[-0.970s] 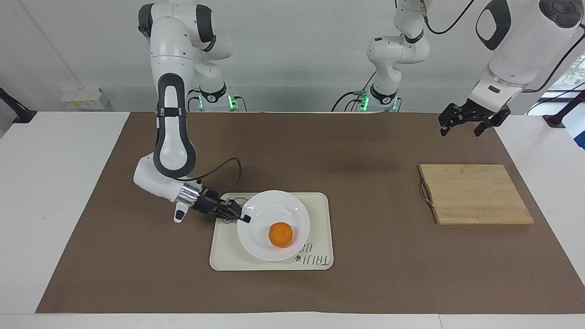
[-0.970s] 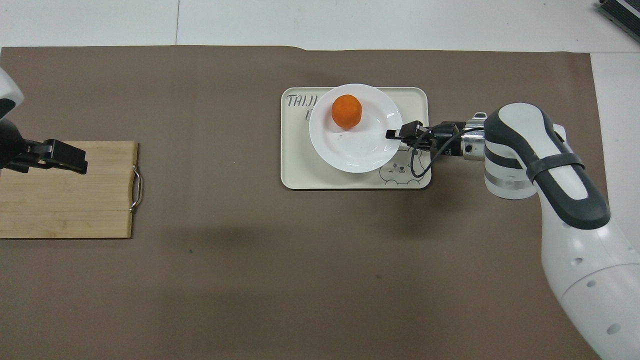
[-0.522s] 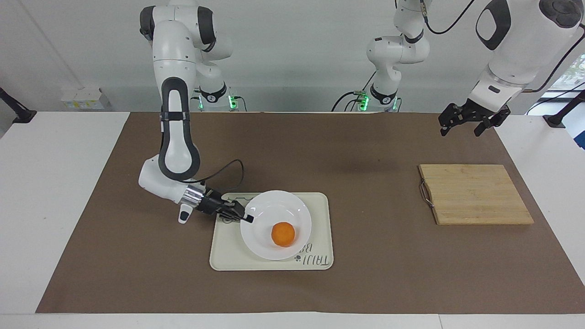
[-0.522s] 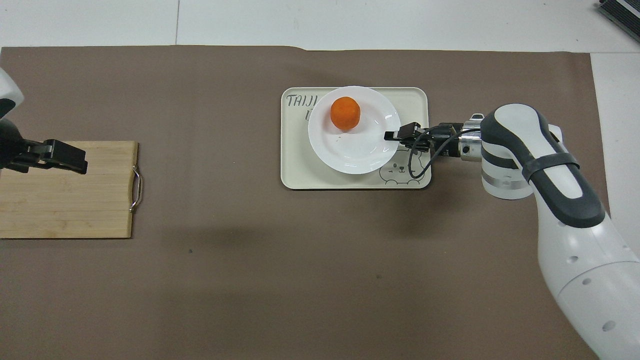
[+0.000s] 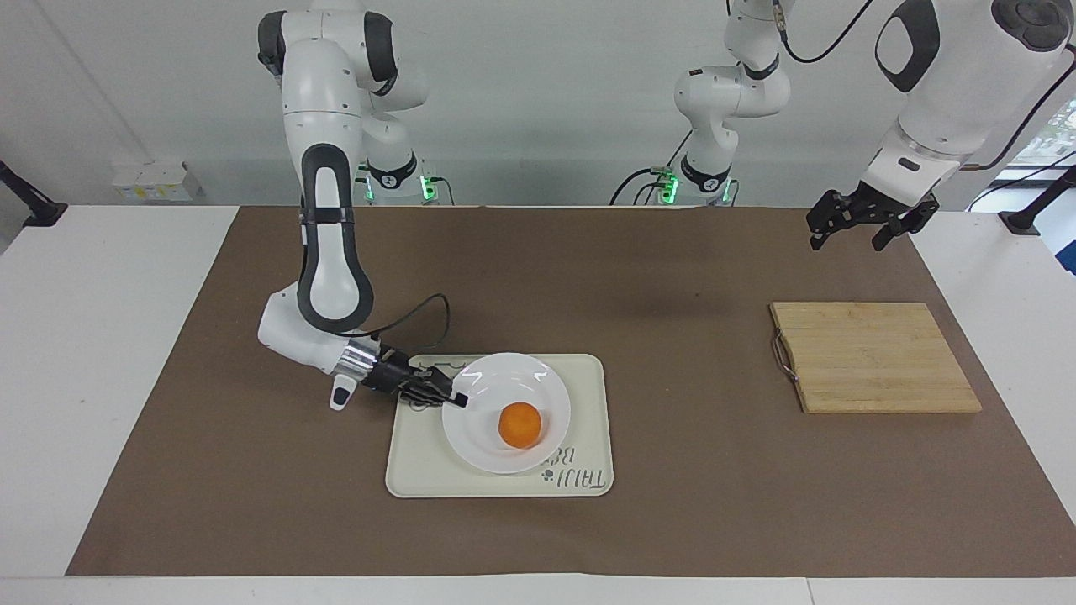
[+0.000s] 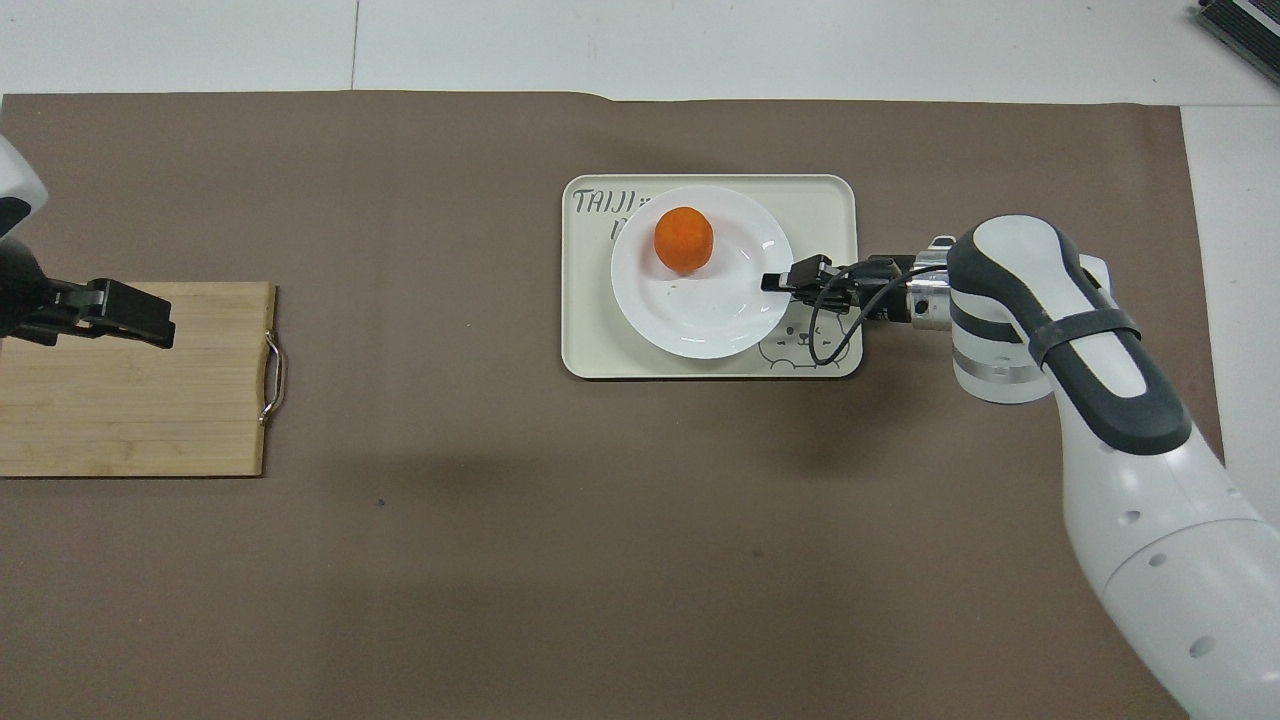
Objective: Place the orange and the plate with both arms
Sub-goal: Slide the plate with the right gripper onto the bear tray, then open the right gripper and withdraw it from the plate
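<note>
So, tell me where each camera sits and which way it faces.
Facing view: high across the table, looking at the robots; both arms show, right gripper at the plate, left gripper up above the mat.
Overhead view: high above the robots' end, looking steeply down; right forearm shows.
Shared: plate, orange, tray, board.

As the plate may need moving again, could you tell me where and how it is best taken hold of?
Grip the plate by its wide rim, low from the right arm's end of the table, where the right claw is now. The rim overhangs the tray, and the orange sits off-centre, away from that edge.
</note>
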You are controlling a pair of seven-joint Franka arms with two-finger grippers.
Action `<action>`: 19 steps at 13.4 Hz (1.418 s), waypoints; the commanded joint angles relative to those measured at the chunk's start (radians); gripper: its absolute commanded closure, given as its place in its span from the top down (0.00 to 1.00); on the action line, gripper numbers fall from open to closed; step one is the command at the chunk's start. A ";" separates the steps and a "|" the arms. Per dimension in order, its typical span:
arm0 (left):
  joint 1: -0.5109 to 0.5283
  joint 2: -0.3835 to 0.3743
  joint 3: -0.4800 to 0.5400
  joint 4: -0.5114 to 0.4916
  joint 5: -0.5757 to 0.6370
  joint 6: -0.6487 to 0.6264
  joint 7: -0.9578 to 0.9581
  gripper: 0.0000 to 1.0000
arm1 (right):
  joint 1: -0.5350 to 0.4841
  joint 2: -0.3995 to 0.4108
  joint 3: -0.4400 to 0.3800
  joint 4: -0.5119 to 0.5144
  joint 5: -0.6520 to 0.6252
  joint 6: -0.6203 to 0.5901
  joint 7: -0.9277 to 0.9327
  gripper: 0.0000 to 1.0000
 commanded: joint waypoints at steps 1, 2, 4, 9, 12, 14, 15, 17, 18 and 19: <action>0.008 0.000 -0.005 0.007 0.009 -0.004 0.003 1.00 | -0.018 -0.016 0.002 0.020 -0.084 -0.001 -0.002 1.00; 0.007 0.000 -0.005 0.007 0.009 -0.006 0.003 1.00 | -0.020 -0.022 -0.001 0.024 -0.112 -0.001 0.010 1.00; 0.007 0.000 -0.005 0.007 0.009 -0.004 0.003 1.00 | -0.020 -0.045 -0.004 0.044 -0.211 0.002 0.073 1.00; 0.008 0.000 -0.005 0.007 0.009 -0.004 0.003 1.00 | -0.018 -0.109 -0.021 0.084 -0.474 0.015 0.219 1.00; 0.007 0.000 -0.005 0.007 0.009 -0.004 0.003 1.00 | -0.015 -0.174 -0.021 0.084 -0.749 0.038 0.375 1.00; 0.007 0.000 -0.005 0.007 0.009 -0.004 0.003 1.00 | -0.014 -0.208 -0.021 0.086 -0.903 0.038 0.513 1.00; 0.007 0.000 -0.005 0.007 0.009 -0.004 0.003 1.00 | -0.015 -0.229 -0.021 0.086 -0.969 0.035 0.573 1.00; 0.007 0.000 -0.005 0.007 0.009 -0.004 0.003 1.00 | -0.020 -0.283 -0.027 0.080 -1.058 -0.019 0.699 1.00; 0.007 0.000 -0.005 0.007 0.009 -0.004 0.003 1.00 | -0.028 -0.304 -0.028 0.084 -1.095 -0.081 0.754 1.00; 0.007 0.000 -0.005 0.007 0.009 -0.004 0.003 1.00 | -0.035 -0.327 -0.028 0.084 -1.120 -0.129 0.797 1.00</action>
